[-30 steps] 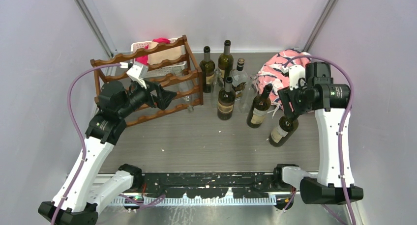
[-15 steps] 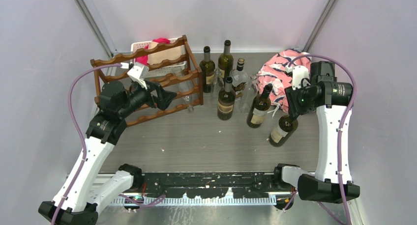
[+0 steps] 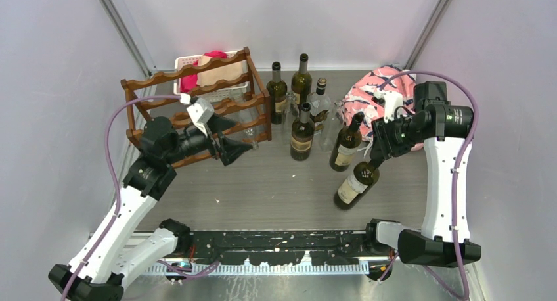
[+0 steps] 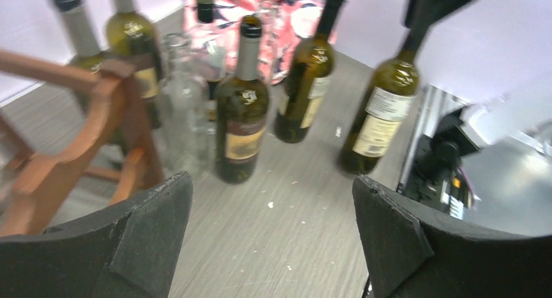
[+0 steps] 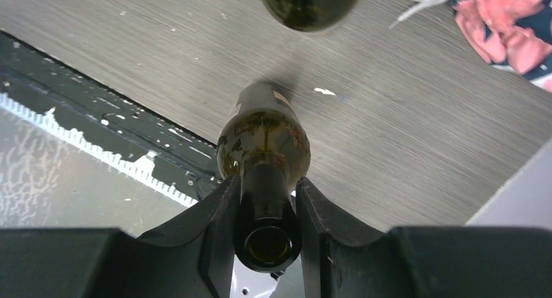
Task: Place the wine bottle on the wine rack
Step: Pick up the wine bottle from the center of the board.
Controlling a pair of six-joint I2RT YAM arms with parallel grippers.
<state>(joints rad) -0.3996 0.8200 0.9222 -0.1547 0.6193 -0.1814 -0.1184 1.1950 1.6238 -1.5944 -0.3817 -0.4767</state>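
Gripping the tilted wine bottle (image 3: 353, 185) by its neck — right pincer (image 5: 267, 203).

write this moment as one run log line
right end effector: shut on wine bottle neck, bottle tilted | left end effector: open, empty, by wine rack

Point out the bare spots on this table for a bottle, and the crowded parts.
Bare: the front strip of table between the wine rack, the standing bottles and the arms' base rail. Crowded: the back, from rack across those bottles to the pink cloth; the right gripper holds a tilted bottle front right.
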